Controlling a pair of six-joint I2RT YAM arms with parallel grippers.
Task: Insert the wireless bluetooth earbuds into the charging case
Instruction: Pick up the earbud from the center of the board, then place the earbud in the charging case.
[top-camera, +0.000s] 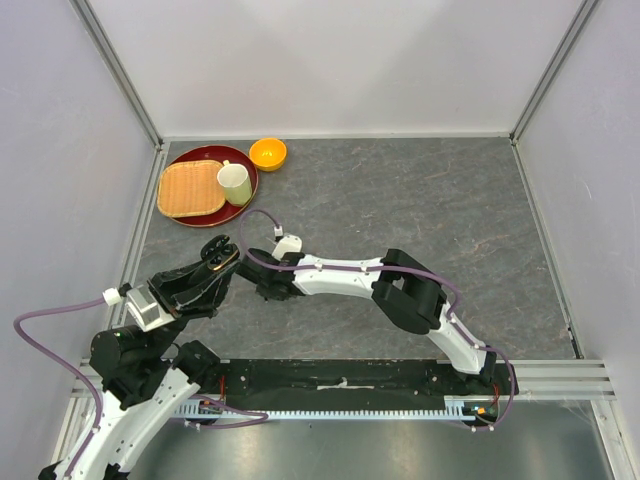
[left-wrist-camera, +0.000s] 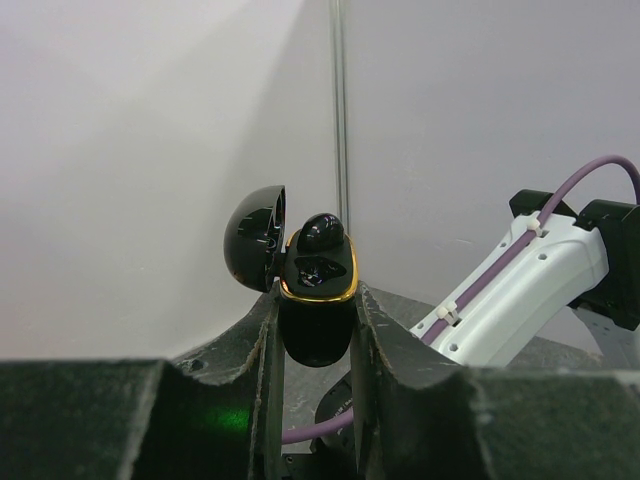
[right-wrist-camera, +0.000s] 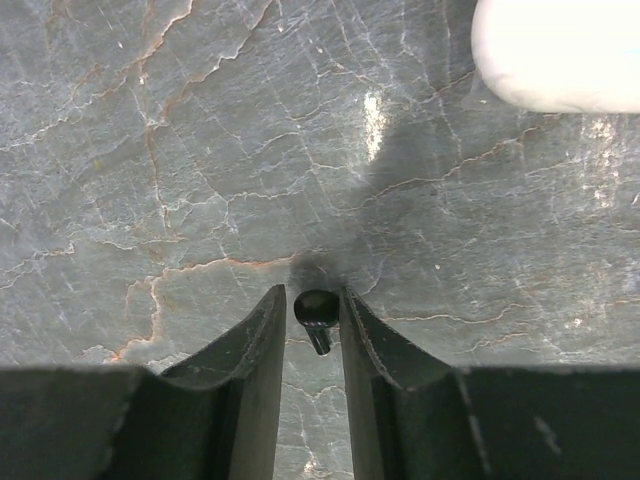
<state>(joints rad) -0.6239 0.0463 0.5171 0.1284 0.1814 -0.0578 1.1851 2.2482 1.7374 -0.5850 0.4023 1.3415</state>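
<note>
Earbud (right-wrist-camera: 315, 308) is spotted low in the right wrist view, lying on the table (right-wrist-camera: 150, 150) between the fingers of the right gripper (right-wrist-camera: 312, 297). Both are set close beside it, yet a pinch cannot be confirmed. A white rounded object (right-wrist-camera: 560, 50) is caught at upper right. In the left wrist view, a black case (left-wrist-camera: 318, 320) is clamped mid-frame by the left gripper (left-wrist-camera: 315, 298), lid flipped open, a second earbud (left-wrist-camera: 322, 232) seated inside. From the top, both grippers are found left of centre, a tray (top-camera: 205, 221) at upper left.
</note>
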